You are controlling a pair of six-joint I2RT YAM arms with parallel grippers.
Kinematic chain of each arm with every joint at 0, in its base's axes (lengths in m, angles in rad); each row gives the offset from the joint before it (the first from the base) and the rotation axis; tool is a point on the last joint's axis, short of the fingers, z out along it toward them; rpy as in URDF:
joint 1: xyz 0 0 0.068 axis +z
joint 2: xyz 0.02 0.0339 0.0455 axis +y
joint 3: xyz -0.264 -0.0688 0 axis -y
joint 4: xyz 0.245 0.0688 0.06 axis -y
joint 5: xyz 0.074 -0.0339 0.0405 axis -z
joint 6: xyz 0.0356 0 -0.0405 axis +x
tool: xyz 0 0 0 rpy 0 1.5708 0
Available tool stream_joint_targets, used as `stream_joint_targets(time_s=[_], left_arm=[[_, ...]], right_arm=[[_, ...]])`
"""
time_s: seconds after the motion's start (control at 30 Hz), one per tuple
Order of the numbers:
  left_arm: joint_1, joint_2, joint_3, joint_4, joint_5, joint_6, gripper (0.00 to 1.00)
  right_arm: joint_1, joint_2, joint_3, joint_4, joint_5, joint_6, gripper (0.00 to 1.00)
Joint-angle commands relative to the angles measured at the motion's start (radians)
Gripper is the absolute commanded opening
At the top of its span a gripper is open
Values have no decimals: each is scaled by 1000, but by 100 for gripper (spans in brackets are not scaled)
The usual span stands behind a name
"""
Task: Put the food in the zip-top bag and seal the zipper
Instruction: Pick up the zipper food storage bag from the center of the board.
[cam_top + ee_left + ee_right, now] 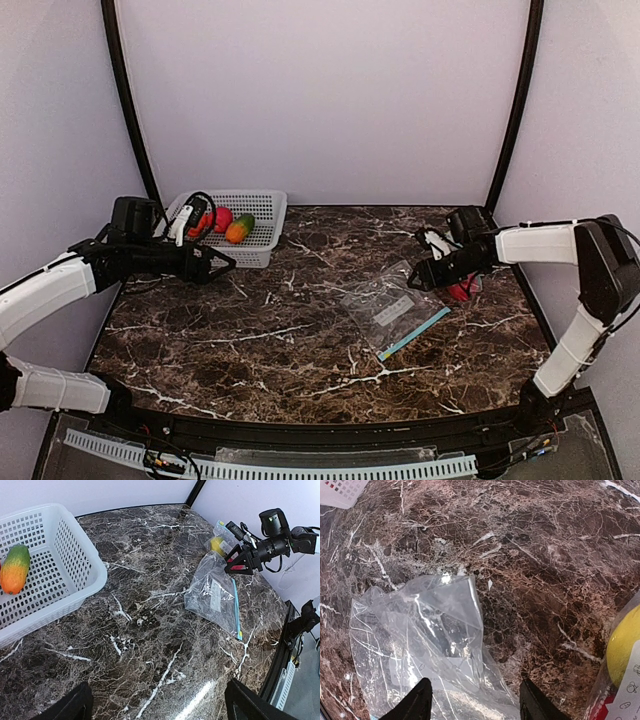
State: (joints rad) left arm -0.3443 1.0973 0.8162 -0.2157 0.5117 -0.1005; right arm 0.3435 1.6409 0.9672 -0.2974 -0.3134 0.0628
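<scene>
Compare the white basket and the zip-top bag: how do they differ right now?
The white mesh basket is rigid with raised walls; the zip-top bag is clear film lying flat and crumpled. The basket holds a red fruit and an orange-green fruit; the bag looks empty. The basket sits far left; the bag lies right of centre. Both rest on the marble table.

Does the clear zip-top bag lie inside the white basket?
No, the zip-top bag lies on the marble table, apart from the white basket.
</scene>
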Motion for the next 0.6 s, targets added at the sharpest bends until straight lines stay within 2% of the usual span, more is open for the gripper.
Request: stream_joint_targets(time_s=[0.0,0.07,0.2,0.33,0.57], left_arm=[[-1,-33,-16,22,0,-4,92],[-1,-39,-18,27,-1,0,92],[-4,-57,-25,41,-1,11,90],[-49,-86,-35,67,-19,46,89],[-348,-119,-12,62,-174,296,89]], right_arm=[[0,29,29,39,-23,-56,50],[0,24,26,42,-51,-57,37],[0,-13,12,49,-91,-56,2],[1,-79,20,15,-168,-26,0],[6,-223,76,-73,-389,131,0]])
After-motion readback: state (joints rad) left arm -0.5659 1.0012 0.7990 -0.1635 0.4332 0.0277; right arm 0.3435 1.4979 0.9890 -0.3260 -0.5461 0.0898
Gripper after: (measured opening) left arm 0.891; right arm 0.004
